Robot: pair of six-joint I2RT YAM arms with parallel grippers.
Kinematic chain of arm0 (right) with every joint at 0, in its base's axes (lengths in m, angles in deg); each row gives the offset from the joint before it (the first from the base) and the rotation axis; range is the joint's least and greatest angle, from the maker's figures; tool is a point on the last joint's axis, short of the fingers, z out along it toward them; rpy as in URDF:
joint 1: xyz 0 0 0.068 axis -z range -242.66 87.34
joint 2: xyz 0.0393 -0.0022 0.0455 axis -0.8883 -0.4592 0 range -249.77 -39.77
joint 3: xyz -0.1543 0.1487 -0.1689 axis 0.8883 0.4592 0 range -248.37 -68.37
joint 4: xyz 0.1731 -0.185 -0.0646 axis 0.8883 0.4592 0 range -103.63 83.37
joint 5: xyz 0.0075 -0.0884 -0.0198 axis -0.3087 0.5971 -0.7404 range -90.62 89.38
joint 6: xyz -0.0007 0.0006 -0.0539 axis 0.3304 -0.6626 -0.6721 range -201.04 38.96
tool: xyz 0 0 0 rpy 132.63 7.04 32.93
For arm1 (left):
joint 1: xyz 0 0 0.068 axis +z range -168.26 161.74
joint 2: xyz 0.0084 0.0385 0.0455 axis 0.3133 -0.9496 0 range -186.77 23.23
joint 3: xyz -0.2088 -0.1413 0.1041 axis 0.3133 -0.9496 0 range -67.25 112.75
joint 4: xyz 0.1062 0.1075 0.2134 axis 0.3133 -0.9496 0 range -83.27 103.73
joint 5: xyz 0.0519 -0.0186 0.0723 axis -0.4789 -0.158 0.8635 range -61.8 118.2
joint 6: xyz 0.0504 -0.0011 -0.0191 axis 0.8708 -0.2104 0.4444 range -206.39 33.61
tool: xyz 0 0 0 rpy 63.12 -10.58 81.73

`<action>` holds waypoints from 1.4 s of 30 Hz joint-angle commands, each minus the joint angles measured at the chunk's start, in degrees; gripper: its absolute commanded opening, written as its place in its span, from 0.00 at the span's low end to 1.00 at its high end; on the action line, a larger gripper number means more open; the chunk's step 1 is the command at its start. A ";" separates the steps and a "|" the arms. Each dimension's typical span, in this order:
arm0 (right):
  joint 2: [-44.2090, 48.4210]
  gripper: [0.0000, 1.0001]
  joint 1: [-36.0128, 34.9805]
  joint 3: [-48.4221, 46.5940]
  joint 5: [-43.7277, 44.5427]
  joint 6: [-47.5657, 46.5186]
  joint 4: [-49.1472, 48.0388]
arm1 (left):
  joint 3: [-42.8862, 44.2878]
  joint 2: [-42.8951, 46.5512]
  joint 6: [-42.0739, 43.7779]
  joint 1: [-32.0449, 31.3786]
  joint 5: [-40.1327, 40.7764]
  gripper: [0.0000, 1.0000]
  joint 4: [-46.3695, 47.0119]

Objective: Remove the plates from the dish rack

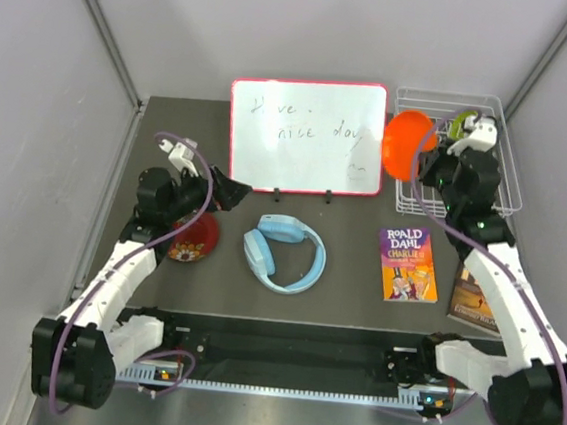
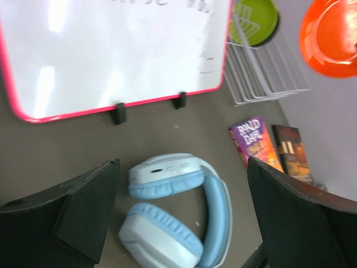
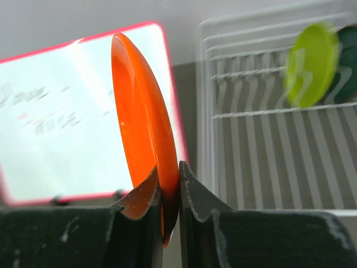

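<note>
My right gripper [image 3: 167, 173] is shut on the rim of the orange plate [image 3: 139, 123] and holds it on edge, in the air to the left of the white wire dish rack [image 3: 268, 114]. In the top view the orange plate [image 1: 408, 144] hangs at the left side of the rack [image 1: 506, 199]. A yellow-green plate [image 3: 309, 64] and a dark green plate [image 3: 348, 61] stand in the rack's far end. A dark red plate [image 1: 197, 239] lies on the table at the left, partly under my left arm. My left gripper [image 1: 227, 189] is open and empty above the table.
A red-framed whiteboard [image 1: 306, 134] stands at the back centre. Light blue headphones [image 1: 285, 253] lie in the middle, under my left gripper's view [image 2: 178, 223]. Two books [image 1: 407, 263] [image 1: 474, 296] lie at the right front, below the rack.
</note>
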 commanded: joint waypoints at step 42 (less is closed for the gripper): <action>16.94 0.57 -19.10 31.07 -26.34 30.63 -20.15 | 4.20 -6.17 -0.63 -27.86 28.36 0.00 8.60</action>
